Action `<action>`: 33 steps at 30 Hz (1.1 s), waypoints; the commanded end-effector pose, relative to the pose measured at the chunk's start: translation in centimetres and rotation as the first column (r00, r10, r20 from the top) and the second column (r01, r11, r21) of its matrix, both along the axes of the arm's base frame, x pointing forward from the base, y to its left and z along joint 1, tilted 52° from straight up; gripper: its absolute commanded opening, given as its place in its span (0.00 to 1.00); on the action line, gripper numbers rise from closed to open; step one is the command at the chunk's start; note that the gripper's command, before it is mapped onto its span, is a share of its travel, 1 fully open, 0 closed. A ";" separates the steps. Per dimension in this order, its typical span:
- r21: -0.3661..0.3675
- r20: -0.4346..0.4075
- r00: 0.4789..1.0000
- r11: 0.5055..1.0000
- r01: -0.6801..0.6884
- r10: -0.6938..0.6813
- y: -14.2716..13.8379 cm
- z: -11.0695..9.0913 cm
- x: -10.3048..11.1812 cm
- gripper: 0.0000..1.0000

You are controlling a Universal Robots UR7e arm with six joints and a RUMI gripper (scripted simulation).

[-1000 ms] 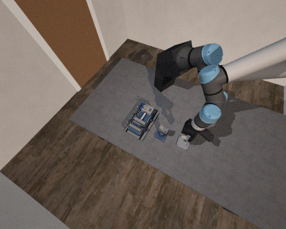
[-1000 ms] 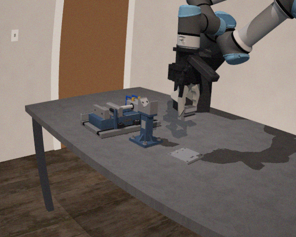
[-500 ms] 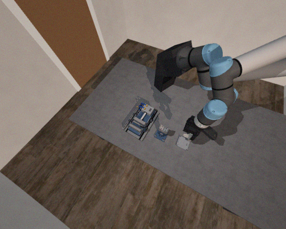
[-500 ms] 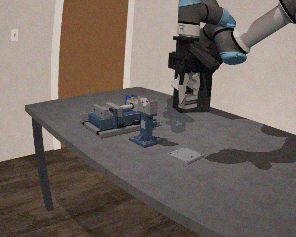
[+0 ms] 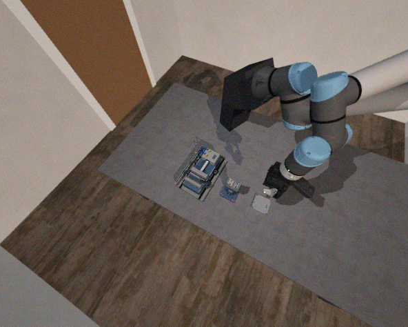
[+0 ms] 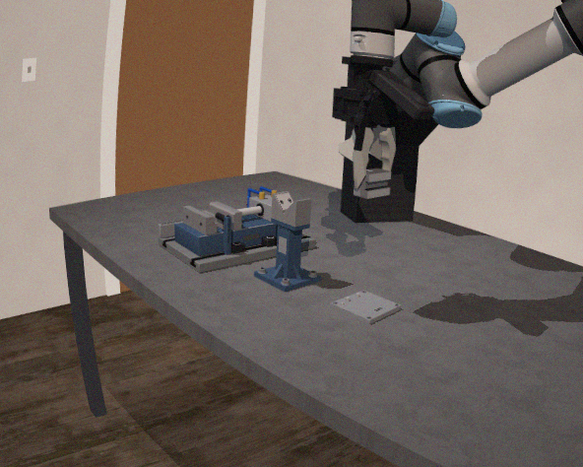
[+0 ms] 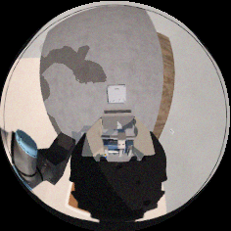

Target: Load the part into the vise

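Note:
My gripper (image 5: 270,192) (image 6: 375,176) (image 7: 117,116) is shut on the part (image 6: 377,192) (image 7: 117,119), a grey block. It holds the part in the air, well above the table. In the exterior view the block's slot opens sideways, towards the right. The infeed plate (image 5: 261,203) (image 6: 366,307) (image 7: 116,93) bears nothing. The V-block (image 5: 233,183) (image 6: 296,213) on its blue stand holds nothing. The vise is open; its fixed jaw (image 5: 194,183) (image 6: 197,219) stands apart from the moving jaw (image 5: 198,172) (image 6: 226,213) on the cylinder rod. The work stop is too small to tell clearly.
The V-block's blue base (image 6: 287,281) stands between the vise and the infeed plate. Blue air fittings (image 5: 202,151) (image 6: 254,191) rise at the vise's cylinder end. A black pedestal (image 5: 232,101) (image 6: 377,206) with a second arm section stands at the back.

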State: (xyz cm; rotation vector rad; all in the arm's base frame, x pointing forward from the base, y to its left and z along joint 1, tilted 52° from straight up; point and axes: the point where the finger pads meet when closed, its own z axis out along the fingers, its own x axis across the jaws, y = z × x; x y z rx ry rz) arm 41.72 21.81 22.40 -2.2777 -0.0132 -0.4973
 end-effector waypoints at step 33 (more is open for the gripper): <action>0.002 -0.001 1.000 1.000 -0.004 0.004 -1.2 1.0 -0.6 0.00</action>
